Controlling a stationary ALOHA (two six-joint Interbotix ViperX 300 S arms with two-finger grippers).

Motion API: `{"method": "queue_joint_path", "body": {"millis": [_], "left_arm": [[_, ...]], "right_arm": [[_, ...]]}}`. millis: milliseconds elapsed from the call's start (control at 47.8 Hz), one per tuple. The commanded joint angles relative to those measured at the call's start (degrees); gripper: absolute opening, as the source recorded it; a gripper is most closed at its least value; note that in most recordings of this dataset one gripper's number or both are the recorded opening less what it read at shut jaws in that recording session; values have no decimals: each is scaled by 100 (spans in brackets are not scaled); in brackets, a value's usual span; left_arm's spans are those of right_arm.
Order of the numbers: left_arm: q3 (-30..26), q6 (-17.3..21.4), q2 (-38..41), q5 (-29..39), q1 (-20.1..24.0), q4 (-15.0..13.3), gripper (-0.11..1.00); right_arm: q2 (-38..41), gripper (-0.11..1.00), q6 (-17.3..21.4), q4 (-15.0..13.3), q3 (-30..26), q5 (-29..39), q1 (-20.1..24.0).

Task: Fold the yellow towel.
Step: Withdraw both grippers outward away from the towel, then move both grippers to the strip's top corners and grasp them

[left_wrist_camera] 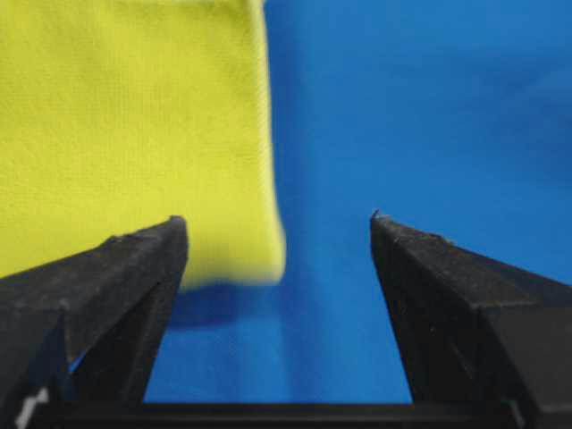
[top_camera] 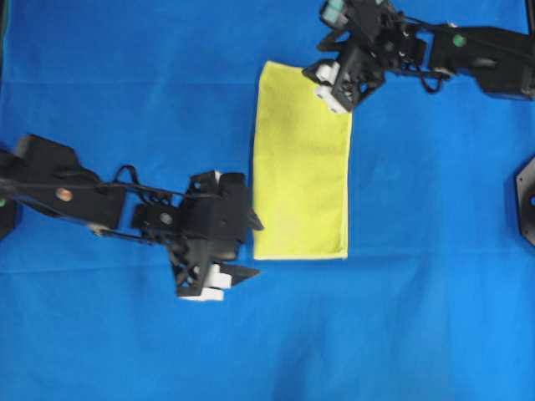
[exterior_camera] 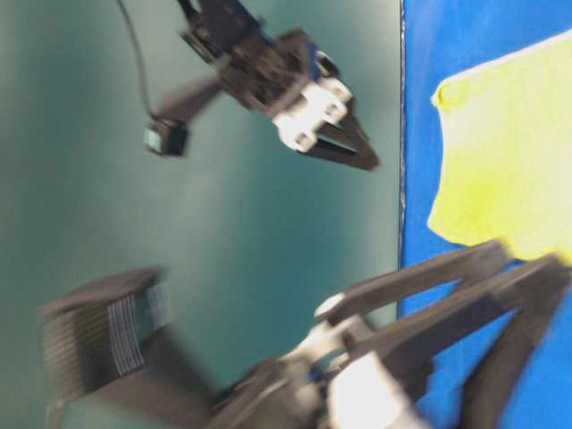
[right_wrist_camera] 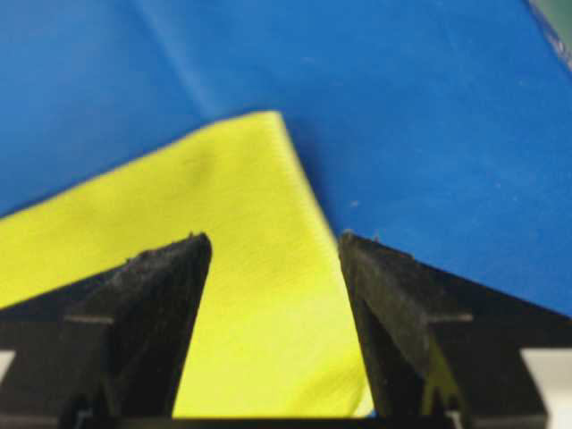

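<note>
Your yellow towel (top_camera: pixel 301 163) is lying flat on the blue cloth (top_camera: pixel 125 75) covering the bench, just right of centre in the overhead view, as a tall narrow rectangle that looks to be one fold in. Your left pincer (top_camera: pixel 219 280) is sitting at about 7 o'clock from the towel, just off its lower-left corner, with its jaws spread wide and nothing between them. Your right pincer (top_camera: pixel 333 86) is hanging over the corner at 1 o'clock, equally wide and empty; its wrist view shows the jaws straddling the towel's edge.

Watch these risks. If you are lifting away carelessly, a finger may be snagging the microfibre and dragging the top layer open, and the right pincer is closest to doing that. If a further fold is coming, you may be pinching only one layer, so the stack splits as it rises. You may also be catching the blue cloth beneath, wrinkling it and shifting the towel.
</note>
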Motion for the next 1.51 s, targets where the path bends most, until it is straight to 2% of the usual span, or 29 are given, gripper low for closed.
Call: {"method": "queue_joint_path", "body": {"millis": [0, 125, 293, 565, 732, 1129, 1297, 1485], "left_arm": [[44, 18, -694, 62, -123, 9, 77], [308, 132, -1301, -9, -44, 18, 77], [949, 316, -1978, -396, 492, 18, 76], [2145, 492, -3103, -1239, 1397, 9, 76], [2646, 378, -3296, -1811, 1591, 9, 76], [2285, 352, -2672, -1916, 1617, 9, 76], [1837, 404, -2197, -1934, 2083, 9, 76], [1230, 413, -1433, -1679, 2716, 9, 76]], "right_arm": [[-554, 62, 9, -18, 114, 105, 220], [-1230, 62, 53, 0, 475, 167, 527], [-2065, 62, 70, 62, 1099, -70, 879], [-3252, 62, 70, 167, 2162, -800, 905], [-3463, 62, 70, 290, 2566, -1204, 896], [-3287, 62, 70, 378, 2435, -1195, 659], [-2883, 62, 35, 360, 2039, -984, 193], [-1986, 62, 0, 229, 1494, -492, -308]]}}
